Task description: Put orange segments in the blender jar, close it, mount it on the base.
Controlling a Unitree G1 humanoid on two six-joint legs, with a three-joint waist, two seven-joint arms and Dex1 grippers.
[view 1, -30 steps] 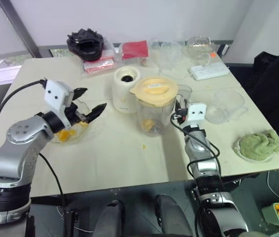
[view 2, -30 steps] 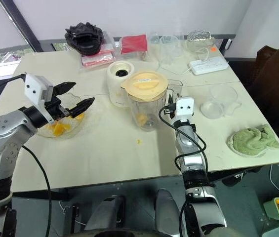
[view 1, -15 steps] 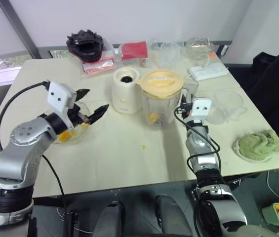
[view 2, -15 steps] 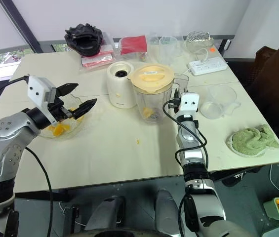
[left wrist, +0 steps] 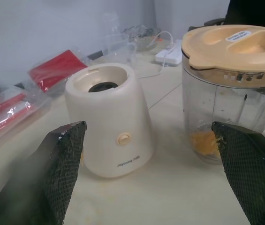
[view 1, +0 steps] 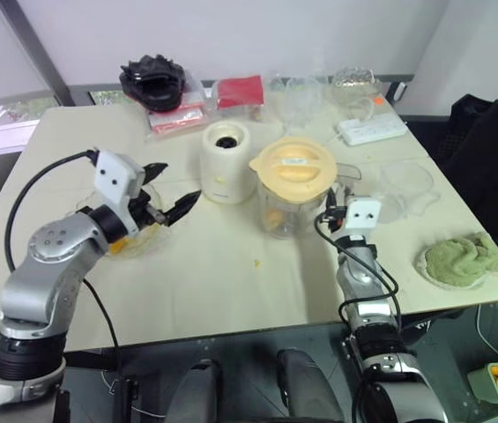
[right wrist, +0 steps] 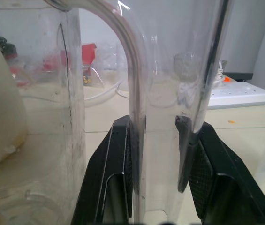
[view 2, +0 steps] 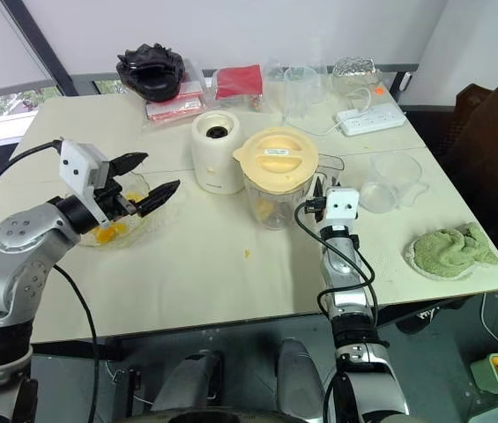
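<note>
The clear blender jar (view 1: 294, 198) with its yellow lid (view 1: 293, 166) on stands right of the white base (view 1: 225, 161), a small gap between them. Orange segments (left wrist: 202, 140) lie in its bottom. My right gripper (right wrist: 160, 136) is shut on the jar's handle (right wrist: 137, 89), one black finger (right wrist: 116, 173) on each side. My left gripper (view 1: 176, 183) hangs open and empty above the glass bowl (view 1: 143, 242) of orange pieces, facing the base (left wrist: 111, 119) and the jar (left wrist: 230, 93).
A black object (view 1: 152, 75), red packets (view 1: 240, 88), clear cups (view 1: 301, 92) and a power strip (view 1: 372, 129) line the back. A clear container (view 1: 405, 181) and a green cloth (view 1: 464, 260) lie right. An orange scrap (view 1: 258, 262) lies in front of the jar.
My right gripper has carried the jar a little to the right, away from the base. The left gripper has drifted slightly toward the base, still open.
</note>
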